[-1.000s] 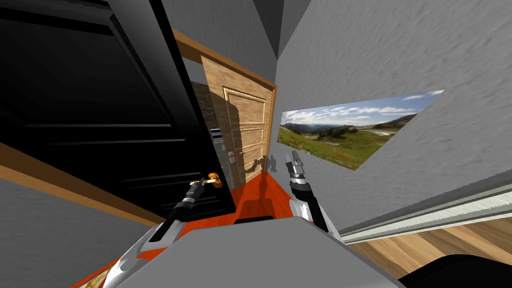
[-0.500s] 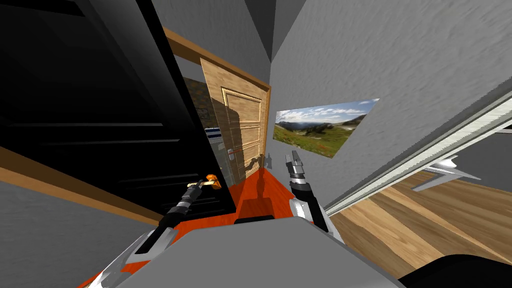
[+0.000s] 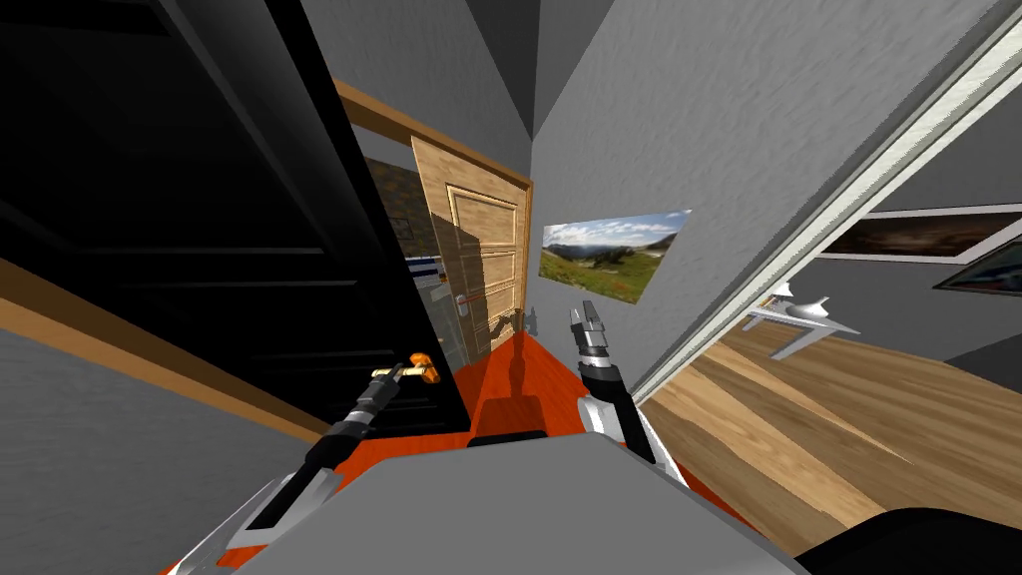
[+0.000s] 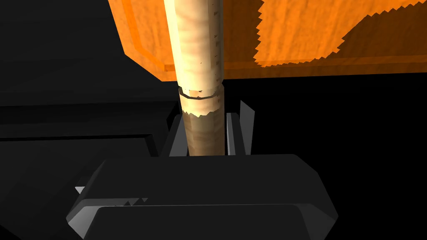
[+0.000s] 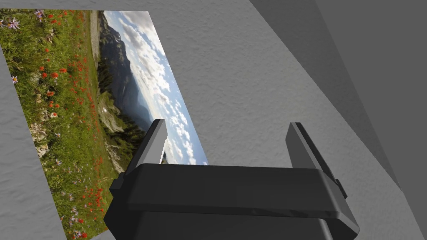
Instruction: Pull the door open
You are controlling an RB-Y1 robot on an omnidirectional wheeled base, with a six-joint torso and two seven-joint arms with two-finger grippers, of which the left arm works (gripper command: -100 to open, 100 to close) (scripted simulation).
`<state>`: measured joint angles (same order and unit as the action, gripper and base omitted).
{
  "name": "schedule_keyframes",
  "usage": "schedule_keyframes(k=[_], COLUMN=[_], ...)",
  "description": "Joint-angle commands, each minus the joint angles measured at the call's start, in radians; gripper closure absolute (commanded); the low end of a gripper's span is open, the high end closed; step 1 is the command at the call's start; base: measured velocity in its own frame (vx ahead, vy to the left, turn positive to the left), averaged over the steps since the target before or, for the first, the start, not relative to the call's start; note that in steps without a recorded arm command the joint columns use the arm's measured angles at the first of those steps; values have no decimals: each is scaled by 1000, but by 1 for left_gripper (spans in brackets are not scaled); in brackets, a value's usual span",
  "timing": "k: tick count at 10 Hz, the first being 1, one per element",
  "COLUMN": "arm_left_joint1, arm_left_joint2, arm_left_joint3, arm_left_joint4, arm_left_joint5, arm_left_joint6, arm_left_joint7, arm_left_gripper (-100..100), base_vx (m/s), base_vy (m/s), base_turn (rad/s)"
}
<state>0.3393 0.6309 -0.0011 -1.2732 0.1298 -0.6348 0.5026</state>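
Observation:
The black door (image 3: 200, 250) fills the left of the head view, standing ajar with its edge toward me. Its pale, wood-grained lever handle (image 3: 404, 371) juts from an orange plate (image 3: 427, 367). My left gripper (image 3: 391, 377) is shut on that lever. In the left wrist view the lever (image 4: 196, 62) runs up from between the fingers (image 4: 233, 133) to the orange plate (image 4: 312, 37), and my left gripper (image 4: 206, 121) presses its sides. My right gripper (image 3: 587, 317) is raised above my chest, open and holding nothing (image 5: 225, 131).
A light wooden door (image 3: 487, 260) closes the far end of the narrow passage with its orange-red floor (image 3: 519, 384). A landscape picture (image 3: 604, 255) hangs on the grey wall to the right. Past a white frame (image 3: 798, 240) lies a wood floor (image 3: 798, 429) with a white object (image 3: 798, 314).
The white frame has shifted left in the head view: the room on the right now shows widely. My left gripper stays shut on the lever, which sits slightly lower. My right gripper is unchanged.

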Motion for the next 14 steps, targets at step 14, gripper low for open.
schedule_keyframes(k=[14], arm_left_joint1=[94], arm_left_joint2=[92], arm_left_joint3=[-42], arm_left_joint4=[49], arm_left_joint5=[-2], arm_left_joint6=[-201], arm_left_joint7=[70], arm_left_gripper=[100], base_vx=[-188], base_vy=[69], base_turn=[-144])
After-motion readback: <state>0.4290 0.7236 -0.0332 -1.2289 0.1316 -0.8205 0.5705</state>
